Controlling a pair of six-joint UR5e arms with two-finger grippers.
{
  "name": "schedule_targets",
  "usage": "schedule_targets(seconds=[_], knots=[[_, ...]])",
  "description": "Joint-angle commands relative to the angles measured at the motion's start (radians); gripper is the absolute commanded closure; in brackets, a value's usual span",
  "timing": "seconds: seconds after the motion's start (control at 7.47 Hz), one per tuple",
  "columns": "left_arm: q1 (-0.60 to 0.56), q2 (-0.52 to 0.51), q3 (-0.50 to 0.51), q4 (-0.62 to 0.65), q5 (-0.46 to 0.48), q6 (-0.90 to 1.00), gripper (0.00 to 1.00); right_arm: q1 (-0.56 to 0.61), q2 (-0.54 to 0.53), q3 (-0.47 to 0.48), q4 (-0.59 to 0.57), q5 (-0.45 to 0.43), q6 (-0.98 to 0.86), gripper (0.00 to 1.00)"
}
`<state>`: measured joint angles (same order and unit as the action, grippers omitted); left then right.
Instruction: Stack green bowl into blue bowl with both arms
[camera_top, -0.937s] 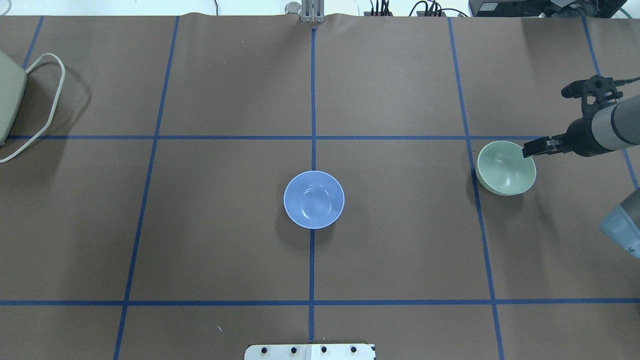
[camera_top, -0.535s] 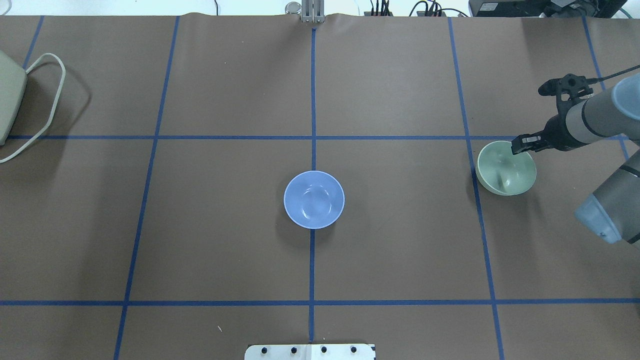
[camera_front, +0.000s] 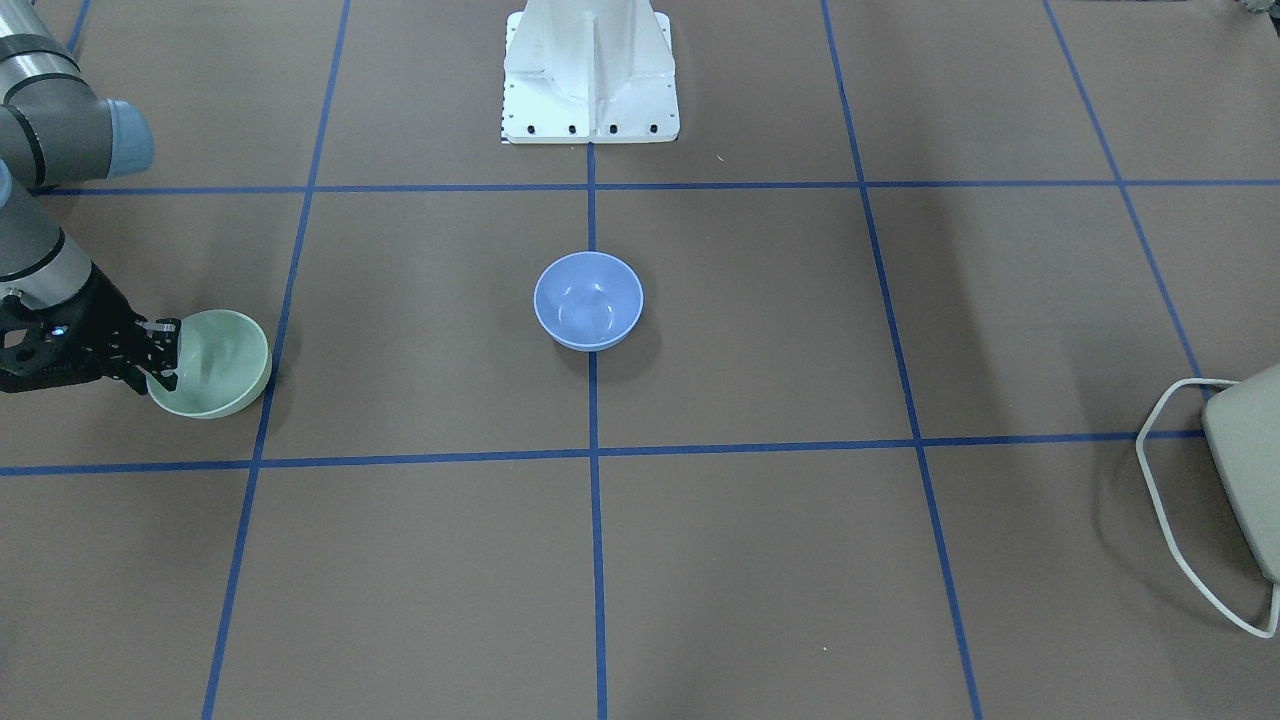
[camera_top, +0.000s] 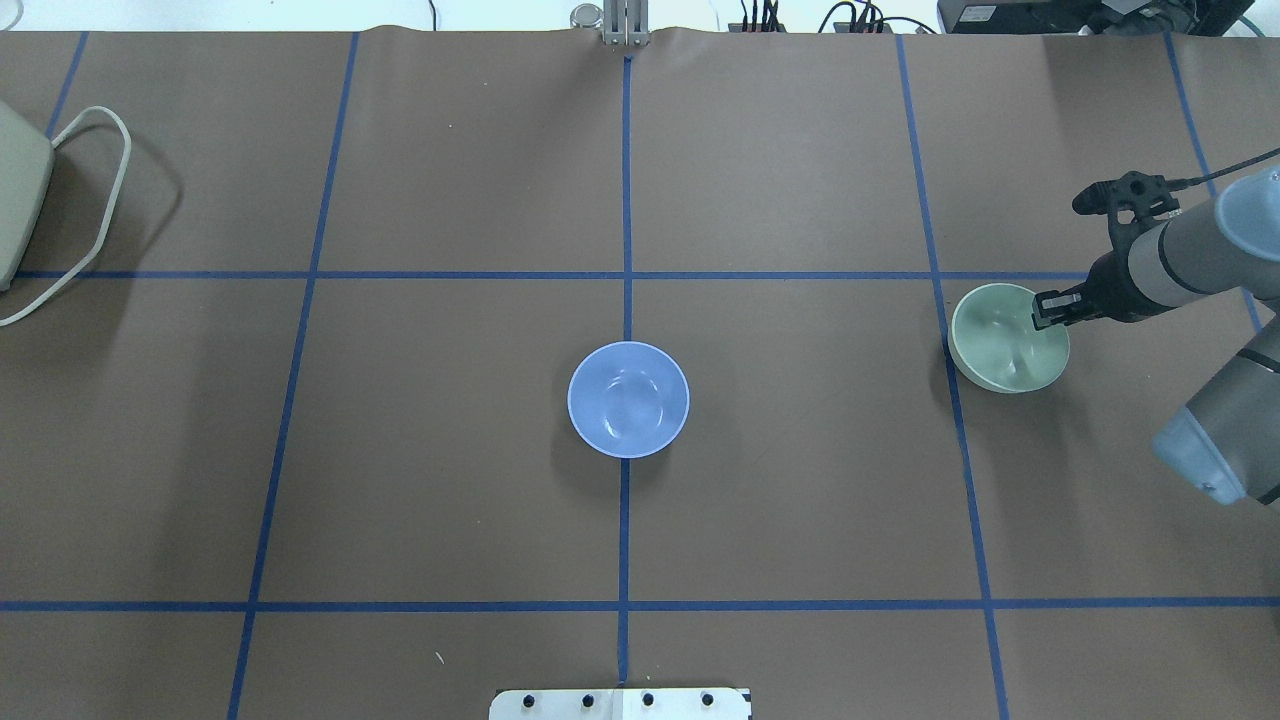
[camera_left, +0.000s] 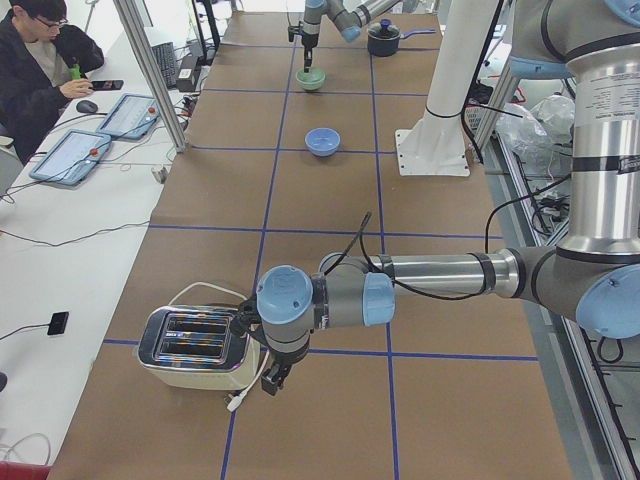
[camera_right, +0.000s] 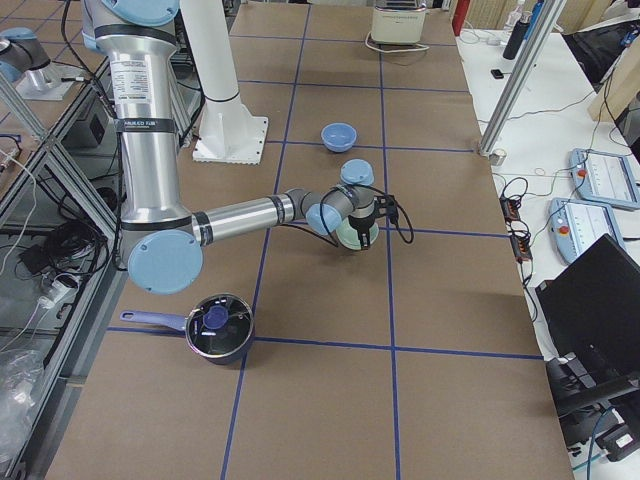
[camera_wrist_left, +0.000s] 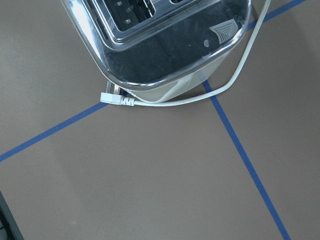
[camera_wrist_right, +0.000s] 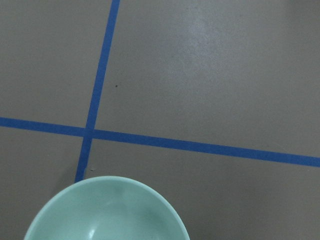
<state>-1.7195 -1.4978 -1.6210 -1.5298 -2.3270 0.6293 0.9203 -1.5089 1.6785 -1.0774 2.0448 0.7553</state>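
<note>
Since the right gripper (camera_top: 1047, 308) meets the far right rim of the small round pale mint-green plastic bowl (camera_top: 995, 350), at the right of the tabletop (camera_top: 800, 520), have it straddle that rim squarely before you lift. Whether it is clamped you cannot tell; the left gripper (camera_left: 270, 386) beside the chrome-topped toaster (camera_left: 195, 345) is open and empty. That bowl and the central periwinkle-blue plastic bowl (camera_top: 628, 400) lie empty.

Looking down on toaster (camera_wrist_left: 165, 45) at top of frame: chrome top with slots, cream body below. White cord (camera_wrist_left: 239, 70) loops round its right side, runs along the base and ends in plug (camera_wrist_left: 116, 99), flat on brown worktop (camera_wrist_left: 150, 190). Blue tape lines (camera_wrist_left: 250, 165) emerge from under toaster, heading left and lower right. Dark strip bottom-left; can't tell if worktop edge.
</note>
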Motion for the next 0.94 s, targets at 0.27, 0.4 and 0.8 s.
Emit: schedule_targets(seconds=[0.27,0.4,0.8], knots=[[0.0,0.011,-0.002,-0.001,0.0,0.001,0.02,0.0,-0.01,0.015,0.001,0.002,-0.002,1.0],[0.0,0.011,0.003,-0.001,0.0,0.001,0.02,0.002,-0.008,0.056,-0.007,0.023,-0.001,1.0],[0.003,0.042,-0.029,-0.051,-0.02,-0.274,0.02,0.02,0.096,0.127,-0.073,0.078,0.054,1.0]])
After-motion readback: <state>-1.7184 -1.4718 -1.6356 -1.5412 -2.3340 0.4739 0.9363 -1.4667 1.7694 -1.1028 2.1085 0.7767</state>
